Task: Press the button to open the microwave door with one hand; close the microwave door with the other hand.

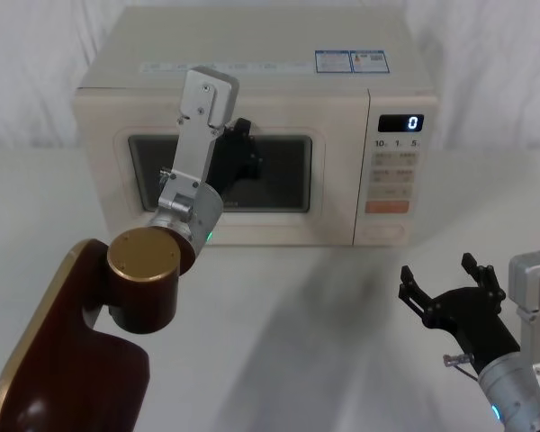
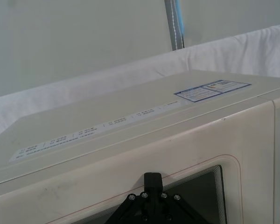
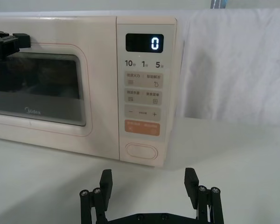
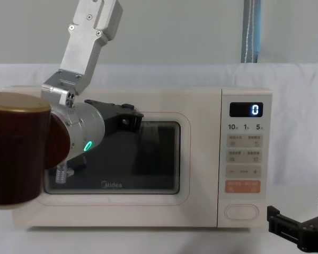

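Door shut, both arms at the microwave [image 1: 252, 135]

The microwave door [image 4: 148, 153] is sitting closed with the left gripper [image 1: 243, 148] up against its glass – fingers' state I cannot tell; the right gripper [image 3: 149, 186], fingers spread and empty, is hovering low on the near right, facing the button [image 3: 141, 150]. The white counter [image 1: 279, 333] is running back to pale drapery – pressing seemingly is done.

I think this is a test room: white cloth [image 1: 486, 81] hangs behind a plain white table [image 1: 342, 324].
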